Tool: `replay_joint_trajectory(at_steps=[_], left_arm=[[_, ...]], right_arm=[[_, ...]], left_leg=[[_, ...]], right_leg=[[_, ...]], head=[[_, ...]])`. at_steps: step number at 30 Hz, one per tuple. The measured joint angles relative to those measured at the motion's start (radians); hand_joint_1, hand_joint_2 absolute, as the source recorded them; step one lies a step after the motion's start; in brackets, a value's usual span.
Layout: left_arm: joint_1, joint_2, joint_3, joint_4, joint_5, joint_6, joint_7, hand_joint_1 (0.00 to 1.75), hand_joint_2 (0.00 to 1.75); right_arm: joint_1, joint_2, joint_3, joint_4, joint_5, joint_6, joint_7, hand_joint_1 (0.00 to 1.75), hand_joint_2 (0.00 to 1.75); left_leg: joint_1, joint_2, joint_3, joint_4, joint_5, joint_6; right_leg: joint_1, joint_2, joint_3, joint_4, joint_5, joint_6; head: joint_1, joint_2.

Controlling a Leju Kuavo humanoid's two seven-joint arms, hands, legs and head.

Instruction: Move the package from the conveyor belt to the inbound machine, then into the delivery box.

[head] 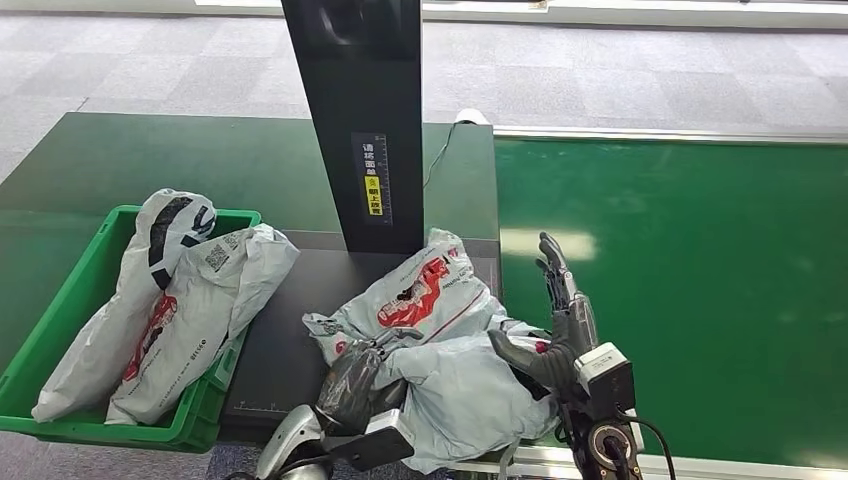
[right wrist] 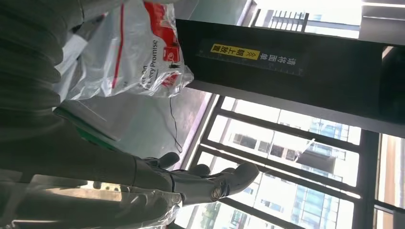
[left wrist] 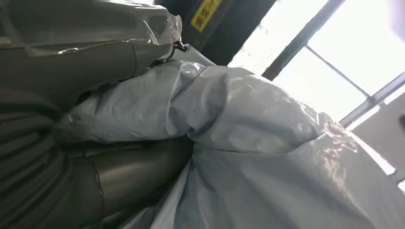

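Dark platform (head: 290,330), package (head: 440,340), left robot hand (head: 350,385)

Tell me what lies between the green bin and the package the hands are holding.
In the head view, bare dark platform of the inbound machine separates the green bin from the grey package; nothing lies there.

Grey carpet tiles (head: 620,70) cover the floor; windows (right wrist: 286,157) beyond.

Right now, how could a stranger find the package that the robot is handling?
Find the tall black scanner column. On the dark platform at its foot lie two grey packages; the nearer one sits between the left hand and the right hand. It looks plain, whereas the package behind it has red print.
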Motion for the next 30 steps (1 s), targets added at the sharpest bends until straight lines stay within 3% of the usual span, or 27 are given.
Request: replay_joint_trajectory(at_steps=[5,10,16,24,30], left_arm=[[0.061,0.011,0.072,-0.168,0.084,0.29,-0.112,1.75,1.75],[0.124,0.015,0.158,-0.352,0.137,0.43,-0.218,1.75,1.75],[0.181,0.016,0.224,-0.531,0.16,0.497,-0.294,1.75,1.75],[0.183,-0.002,0.315,-0.811,0.119,0.498,-0.301,1.75,1.75],[0.173,-0.046,0.435,-0.92,0.108,0.498,-0.301,1.75,1.75]], right_arm=[[0.0,0.0,-0.008,-0.012,-0.021,0.005,-0.008,0.0,1.75],[0.005,-0.001,-0.021,-0.02,-0.031,0.005,-0.008,0.0,1.75],[0.008,-0.001,-0.027,-0.022,-0.035,0.004,-0.008,0.0,1.75],[-0.001,-0.001,-0.027,-0.021,-0.044,-0.017,-0.008,0.0,1.75],[0.01,-0.001,-0.027,-0.022,-0.045,-0.044,-0.024,0.0,1.75]], left_leg=[[0.0,0.001,-0.001,0.0,0.0,0.0],[0.0,0.002,-0.001,0.0,0.0,0.0],[0.0,0.003,-0.002,0.0,0.0,0.0],[0.0,0.003,-0.002,0.0,0.0,0.0],[0.0,0.003,-0.002,0.0,0.0,0.0]], right_leg=[[0.0,0.001,-0.001,0.0,0.0,0.0],[0.0,0.002,-0.002,0.0,0.0,0.0],[0.0,0.003,-0.002,0.0,0.0,0.0],[0.0,0.003,-0.002,0.0,0.0,0.0],[0.0,0.003,-0.003,0.0,0.0,0.0]], head=[[0.0,0.0],[0.0,0.0],[0.0,0.0],[0.0,0.0],[0.0,0.0]])
